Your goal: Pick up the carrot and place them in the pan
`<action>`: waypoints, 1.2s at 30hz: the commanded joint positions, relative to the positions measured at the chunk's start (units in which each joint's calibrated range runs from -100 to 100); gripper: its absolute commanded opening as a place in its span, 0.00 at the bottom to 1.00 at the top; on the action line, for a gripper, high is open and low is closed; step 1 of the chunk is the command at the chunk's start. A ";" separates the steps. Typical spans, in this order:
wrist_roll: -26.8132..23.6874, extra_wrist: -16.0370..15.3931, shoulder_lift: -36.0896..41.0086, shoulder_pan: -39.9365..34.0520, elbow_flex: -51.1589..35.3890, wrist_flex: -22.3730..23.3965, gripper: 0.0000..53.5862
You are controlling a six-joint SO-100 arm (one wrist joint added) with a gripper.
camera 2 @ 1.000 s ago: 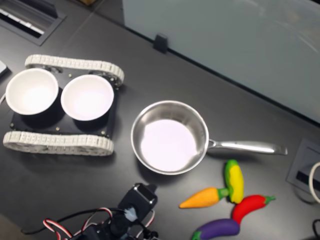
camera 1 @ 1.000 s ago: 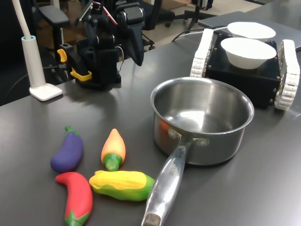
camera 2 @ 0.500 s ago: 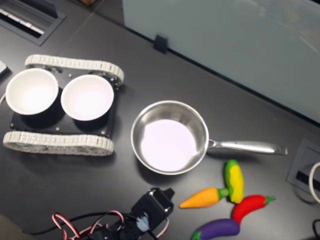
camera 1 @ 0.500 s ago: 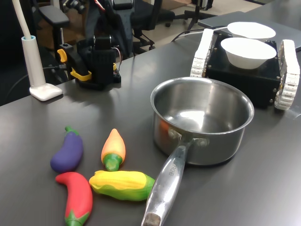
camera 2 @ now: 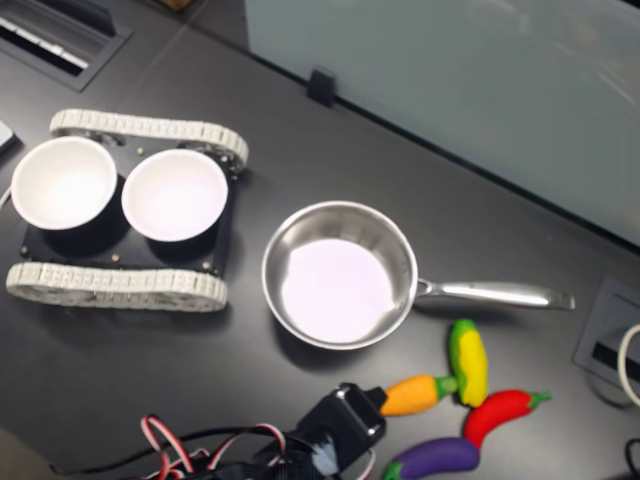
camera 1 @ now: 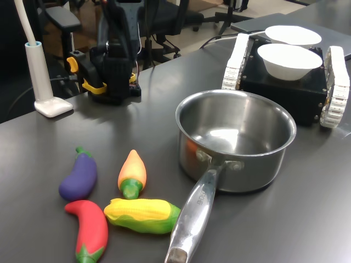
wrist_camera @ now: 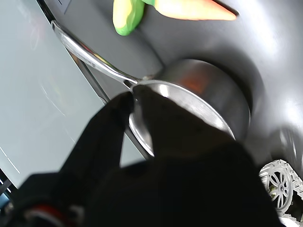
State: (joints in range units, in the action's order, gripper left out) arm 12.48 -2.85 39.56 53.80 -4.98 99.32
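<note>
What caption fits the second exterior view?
Arm near the carrot; empty pan beside toy vegetables, two white bowls at the second exterior view's left.

Shiny steel pan (camera 1: 236,139); matt, smooth carrot (camera 1: 132,172).

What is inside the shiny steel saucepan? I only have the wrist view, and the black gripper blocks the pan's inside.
Observer: Nothing. Both exterior views show the shiny steel saucepan empty.
Operator: Is the carrot gripped yet?
Observer: No. In the first exterior view the small orange toy carrot lies on the table, with its green end next to the yellow corn cob.
Operator: Where's the gripper relative to it?
Observer: In the second exterior view the gripper overlaps the carrot's pointed end. It is well above the carrot.
</note>
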 commanded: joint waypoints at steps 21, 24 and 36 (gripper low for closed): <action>10.50 -5.89 -20.54 7.33 -15.70 0.34 0.28; 11.33 -6.40 -22.06 7.44 -15.60 0.34 0.34; 16.12 -7.41 -26.19 8.48 -12.70 0.34 0.48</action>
State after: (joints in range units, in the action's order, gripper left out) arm 27.18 -9.27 13.30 60.84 -15.57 99.24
